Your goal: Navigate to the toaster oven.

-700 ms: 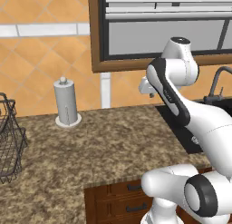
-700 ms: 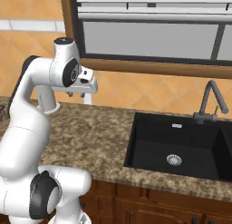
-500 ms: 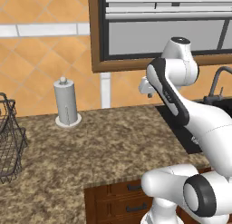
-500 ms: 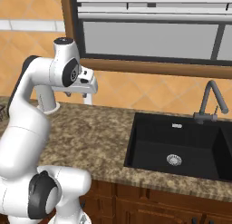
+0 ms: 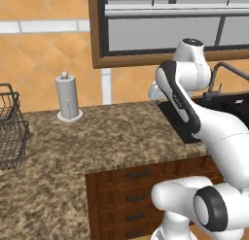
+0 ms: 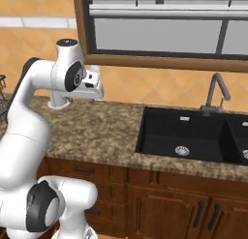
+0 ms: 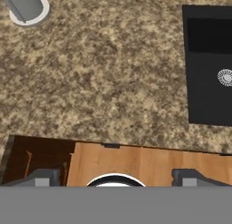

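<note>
Granite, speckled brown, is what lies beneath the fingers [image 7: 43, 177]; where the toaster oven stands, and how it looks, cannot be told from these views. The gripper [image 7: 116, 178] is held high above the countertop [image 7: 113, 73] with its two tips spread wide apart and nothing between them. In the right base view the gripper [image 6: 95, 86] is seen pointing down over the counter, in front of the orange tiled wall [image 6: 145, 90]. Ahead of the fingers and to their right in the hand view, a black sink [image 7: 208, 64] with a round drain is set into the stone; its dark faucet [image 6: 214, 94] rises at the back edge. Ahead and to the far left of the fingers, a grey paper towel holder [image 7: 25, 5] stands upright on a round white base. Just under the fingers, the counter's front edge and wooden drawers [image 5: 136, 185] are seen. Well off to the left, a dark wire basket [image 5: 12, 132] sits on the counter. A wood-framed window [image 6: 160, 30] with blinds is mounted above.
</note>
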Robot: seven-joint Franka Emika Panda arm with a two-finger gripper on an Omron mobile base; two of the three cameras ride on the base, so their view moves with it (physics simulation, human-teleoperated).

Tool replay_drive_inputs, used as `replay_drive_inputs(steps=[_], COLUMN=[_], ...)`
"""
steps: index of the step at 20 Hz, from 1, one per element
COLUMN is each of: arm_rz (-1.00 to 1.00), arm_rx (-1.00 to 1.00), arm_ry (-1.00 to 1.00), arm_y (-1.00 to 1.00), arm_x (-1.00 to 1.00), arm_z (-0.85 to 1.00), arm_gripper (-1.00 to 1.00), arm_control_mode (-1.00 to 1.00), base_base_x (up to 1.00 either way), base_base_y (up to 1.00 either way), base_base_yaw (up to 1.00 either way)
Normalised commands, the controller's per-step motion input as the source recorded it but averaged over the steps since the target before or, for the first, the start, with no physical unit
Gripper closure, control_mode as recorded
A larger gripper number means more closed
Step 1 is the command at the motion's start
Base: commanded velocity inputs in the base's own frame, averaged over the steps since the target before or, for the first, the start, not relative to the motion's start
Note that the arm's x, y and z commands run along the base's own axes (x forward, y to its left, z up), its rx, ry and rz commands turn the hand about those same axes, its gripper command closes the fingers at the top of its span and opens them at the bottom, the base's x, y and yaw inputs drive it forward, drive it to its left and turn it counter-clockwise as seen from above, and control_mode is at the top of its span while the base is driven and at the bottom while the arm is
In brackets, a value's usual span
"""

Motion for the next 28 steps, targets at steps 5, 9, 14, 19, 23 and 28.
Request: replay_drive_inputs(steps=[5,9,14,19,23,28], arm_rz=[0.00,0.00,0.00,0.00,0.00,0.00], arm_rx=[0.00,0.00,0.00,0.00,0.00,0.00], arm_ry=[0.00,0.00,0.00,0.00,0.00,0.00], arm_y=[0.00,0.00,0.00,0.00,0.00,0.00], arm_x=[0.00,0.00,0.00,0.00,0.00,0.00], arm_z=[0.00,0.00,0.00,0.00,0.00,0.00], arm_gripper=[-1.00,-1.00,-1.00,-1.00,-1.00,-1.00], arm_control_mode=[1.00,1.00,1.00,1.00,1.00,1.00], base_base_x=[-0.11,0.03,0.17,0.09,0.10,0.11], base_base_y=[-0.49,-0.70,-0.92,-1.00,-1.00,-1.00], base_base_yaw=[-0.30,-0.22,-0.03,0.00,0.00,0.00])
